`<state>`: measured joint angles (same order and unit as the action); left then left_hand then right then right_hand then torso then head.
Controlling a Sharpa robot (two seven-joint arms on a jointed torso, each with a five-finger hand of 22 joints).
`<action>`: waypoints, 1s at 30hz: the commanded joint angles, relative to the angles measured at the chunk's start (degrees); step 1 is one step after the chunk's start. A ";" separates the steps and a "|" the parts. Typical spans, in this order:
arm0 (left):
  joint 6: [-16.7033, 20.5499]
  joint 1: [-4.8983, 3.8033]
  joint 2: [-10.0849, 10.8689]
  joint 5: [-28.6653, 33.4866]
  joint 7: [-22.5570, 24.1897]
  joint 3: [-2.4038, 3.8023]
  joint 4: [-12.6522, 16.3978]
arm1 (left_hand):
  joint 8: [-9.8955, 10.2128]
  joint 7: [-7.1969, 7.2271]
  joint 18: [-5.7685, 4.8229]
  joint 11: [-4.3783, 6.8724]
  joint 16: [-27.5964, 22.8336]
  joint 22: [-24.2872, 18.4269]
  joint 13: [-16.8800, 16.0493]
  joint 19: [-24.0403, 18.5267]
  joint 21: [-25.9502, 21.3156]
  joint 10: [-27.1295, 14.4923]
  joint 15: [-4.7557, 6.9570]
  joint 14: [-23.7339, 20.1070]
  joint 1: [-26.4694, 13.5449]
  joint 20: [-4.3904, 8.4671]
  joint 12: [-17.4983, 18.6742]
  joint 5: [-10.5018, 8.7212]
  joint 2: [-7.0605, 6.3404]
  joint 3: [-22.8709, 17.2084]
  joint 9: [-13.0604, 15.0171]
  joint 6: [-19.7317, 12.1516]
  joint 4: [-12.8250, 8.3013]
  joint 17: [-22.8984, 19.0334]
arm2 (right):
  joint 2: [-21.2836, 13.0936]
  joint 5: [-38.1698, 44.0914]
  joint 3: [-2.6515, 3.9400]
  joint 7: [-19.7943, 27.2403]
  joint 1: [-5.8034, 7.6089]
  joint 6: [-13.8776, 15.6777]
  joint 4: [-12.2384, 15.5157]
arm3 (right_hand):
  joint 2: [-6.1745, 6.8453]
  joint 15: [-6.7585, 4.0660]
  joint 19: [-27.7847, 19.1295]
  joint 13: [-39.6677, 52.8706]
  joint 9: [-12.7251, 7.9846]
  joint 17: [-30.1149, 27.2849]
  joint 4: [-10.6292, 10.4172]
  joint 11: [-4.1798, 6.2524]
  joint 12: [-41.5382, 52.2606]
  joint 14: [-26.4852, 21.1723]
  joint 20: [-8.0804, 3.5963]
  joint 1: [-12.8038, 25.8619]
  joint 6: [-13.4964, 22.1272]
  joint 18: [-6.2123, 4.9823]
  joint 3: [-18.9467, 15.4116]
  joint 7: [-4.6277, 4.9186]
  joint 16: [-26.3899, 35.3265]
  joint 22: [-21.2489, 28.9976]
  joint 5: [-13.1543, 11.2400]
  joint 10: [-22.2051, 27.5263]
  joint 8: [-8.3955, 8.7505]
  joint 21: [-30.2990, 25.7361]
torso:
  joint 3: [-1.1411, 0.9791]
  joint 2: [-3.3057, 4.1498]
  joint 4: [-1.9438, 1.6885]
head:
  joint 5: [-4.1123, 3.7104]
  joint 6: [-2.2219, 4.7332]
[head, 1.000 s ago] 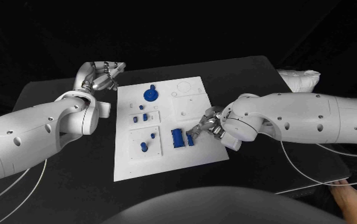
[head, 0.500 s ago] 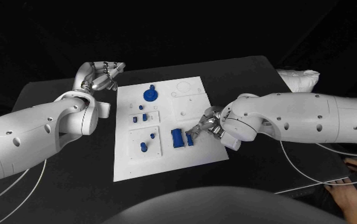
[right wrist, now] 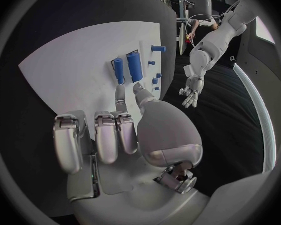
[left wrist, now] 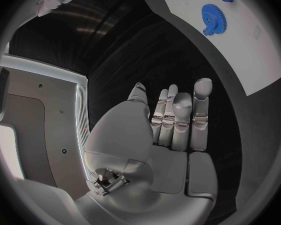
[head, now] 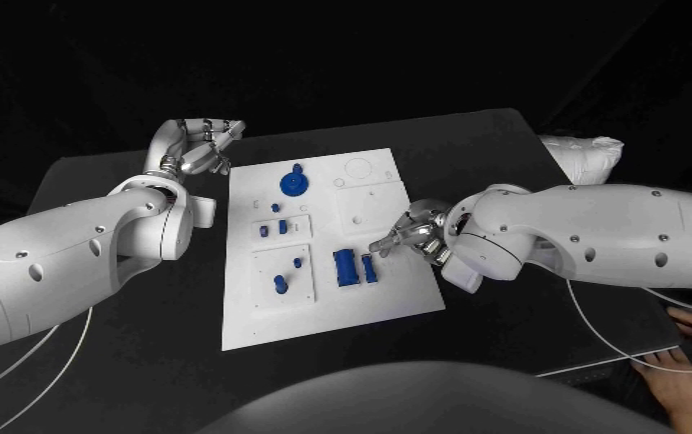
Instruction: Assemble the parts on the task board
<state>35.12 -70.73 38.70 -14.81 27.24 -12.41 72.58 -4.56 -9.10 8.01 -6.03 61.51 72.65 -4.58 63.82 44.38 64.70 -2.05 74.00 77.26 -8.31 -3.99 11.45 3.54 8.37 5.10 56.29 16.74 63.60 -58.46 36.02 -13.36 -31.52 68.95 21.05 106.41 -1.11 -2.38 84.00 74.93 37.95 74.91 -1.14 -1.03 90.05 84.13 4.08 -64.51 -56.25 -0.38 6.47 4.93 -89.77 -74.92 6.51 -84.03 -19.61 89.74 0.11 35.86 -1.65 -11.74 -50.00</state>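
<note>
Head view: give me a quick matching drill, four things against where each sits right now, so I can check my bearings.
Things:
1. blue gear
2. two long blue blocks
3. left hand
4. right hand

Places:
A. over the board's right edge, fingers toward the blocks
B. off the board, by its far left corner
C. far left part of the white board
D. lying side by side, right of the board's middle

Pairs: 1-C, 2-D, 3-B, 4-A

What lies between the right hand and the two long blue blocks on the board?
Bare white task board only; head view shows the right hand just beside the blue blocks.
</note>
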 commanded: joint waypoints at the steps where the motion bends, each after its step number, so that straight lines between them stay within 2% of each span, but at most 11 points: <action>1: -0.62 -0.03 -0.12 -0.24 0.41 0.04 0.09 | -0.26 0.15 0.19 0.25 -0.38 0.08 -0.06 0.29 -0.13 0.02 0.06 0.04 0.19 0.03 -0.20 0.39 0.43 0.43 0.06 -0.24 -0.06 -0.06 | -1.13 7.19 -0.01 6.87 0.10 0.64 1.33 | -0.55 0.19 6.00 15.07 8.06 15.09 0.42 -0.44 -0.05 5.87 0.31 -1.57 5.50 0.38 -1.23 0.09 -0.23 -15.08 0.19 -5.97 -6.81 0.26 | -0.03 0.00 0.05 | 0.04 0.00; 2: -0.62 -0.03 -0.13 -0.24 0.41 0.04 0.09 | -0.26 0.15 0.19 0.25 -0.38 0.08 -0.06 0.29 -0.13 0.02 0.06 0.04 0.19 0.03 -0.20 0.39 0.43 0.43 0.06 -0.24 -0.06 -0.06 | -1.42 8.41 -0.02 7.25 0.11 0.37 1.63 | -0.69 0.19 6.00 15.07 10.30 15.09 0.42 -0.53 -0.05 5.87 0.30 -1.90 6.95 0.38 -1.55 0.06 -0.23 -15.08 0.35 -5.97 -8.80 0.26 | -0.03 0.00 0.05 | 0.04 0.00; 3: -0.62 -0.03 -0.14 -0.24 0.43 0.04 0.07 | -0.26 0.15 0.19 0.25 -0.38 0.08 -0.06 0.29 -0.13 0.02 0.06 0.04 0.19 0.03 -0.20 0.39 0.43 0.43 0.06 -0.24 -0.06 -0.06 | -1.87 10.54 -0.04 7.68 0.12 -0.19 2.13 | -0.50 0.36 6.00 15.07 11.12 15.09 0.74 -0.20 -0.05 5.87 0.30 -2.45 7.54 0.38 -1.63 0.02 -0.23 -15.08 0.33 -5.97 -9.53 0.26 | -0.04 0.00 0.10 | 0.06 0.00; 6: -0.66 -0.02 -0.20 -0.24 0.44 0.04 0.04 | -0.26 0.15 0.19 0.25 -0.38 0.08 -0.06 0.29 -0.13 0.02 0.06 0.04 0.19 0.03 -0.20 0.39 0.43 0.43 0.06 -0.24 -0.06 -0.06 | -2.53 14.39 -0.09 7.94 0.04 -1.20 3.02 | -0.60 0.31 6.00 15.07 13.35 15.09 1.04 -0.16 -0.05 5.87 0.24 -3.46 8.91 0.38 -1.78 -0.09 -0.23 -15.08 0.50 -5.97 -11.64 0.26 | -0.08 -0.01 0.14 | -0.08 0.00; 9: -0.72 0.04 -0.25 -0.26 0.46 0.04 0.01 | -0.26 0.15 0.19 0.25 -0.38 0.08 -0.06 0.29 -0.13 0.02 0.06 0.04 0.19 0.03 -0.20 0.39 0.43 0.43 0.06 -0.24 -0.06 -0.06 | -3.01 17.77 -0.14 7.79 -0.15 -2.13 3.80 | -0.60 0.23 6.00 15.07 14.67 15.09 1.22 0.03 -0.05 5.87 0.19 -4.07 9.32 0.38 -1.86 -0.25 -0.23 -15.08 0.28 -5.97 -13.02 0.26 | -0.08 -0.04 0.09 | -0.12 0.00; 16: -0.79 0.28 -0.25 -0.30 0.46 0.04 0.03 | -0.27 0.15 0.19 0.26 -0.35 0.12 -0.06 0.33 -0.15 0.02 0.06 0.05 0.30 0.03 -0.20 0.41 0.52 0.48 0.07 -0.24 -0.06 -0.05 | -3.18 22.97 -0.19 6.21 -1.16 -4.40 4.44 | -0.46 0.08 6.00 15.07 16.27 15.09 1.46 0.20 -0.05 5.87 0.05 -4.78 9.91 0.38 -2.01 -0.42 -0.23 -15.08 -0.19 -5.97 -14.59 0.26 | 0.01 0.00 -0.02 | -0.38 0.00; 22: -0.74 0.33 -0.14 -0.31 0.41 0.04 0.12 | -0.27 0.15 0.19 0.26 -0.35 0.12 -0.06 0.33 -0.15 0.02 0.06 0.05 0.30 0.03 -0.20 0.41 0.52 0.48 0.07 -0.24 -0.06 -0.05 | -2.41 24.04 -0.20 4.35 -2.16 -6.45 4.26 | -0.51 -0.07 6.00 15.07 18.01 15.09 0.82 0.39 -0.05 5.87 -0.07 -4.32 10.02 0.38 -2.57 -0.64 -0.23 -15.08 -1.33 -5.97 -16.37 0.26 | 0.00 0.08 0.01 | -0.07 0.00; 30: -0.74 0.34 -0.05 -0.31 0.38 0.04 0.26 | -0.27 0.15 0.19 0.26 -0.35 0.12 -0.06 0.33 -0.15 0.02 0.06 0.05 0.30 0.03 -0.20 0.41 0.52 0.48 0.07 -0.24 -0.06 -0.05 | -1.40 24.26 -0.20 1.16 -2.49 -8.60 3.57 | -1.01 -0.26 6.00 15.07 19.00 15.09 0.22 0.62 -0.05 5.87 -0.23 -4.02 9.92 0.38 -2.75 -0.93 -0.23 -15.08 -2.15 -5.97 -17.39 0.26 | 0.03 0.06 -0.02 | -0.14 0.00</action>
<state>35.09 -70.37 38.71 -14.84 27.26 -12.41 72.67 -4.56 -9.10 8.01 -6.03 61.51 72.71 -4.57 63.82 44.38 64.70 -2.05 74.00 77.49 -8.31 -3.99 11.65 3.76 8.53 5.08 56.29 16.58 63.61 -60.05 58.57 -13.54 -27.80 66.57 15.37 110.15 -1.60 -2.37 84.00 74.93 56.90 74.95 -0.63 -0.87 90.05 84.13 4.10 -68.53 -46.55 -0.38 3.87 4.23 -89.77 -74.91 4.62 -83.90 -36.81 89.74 0.14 35.91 -1.69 -11.91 -50.00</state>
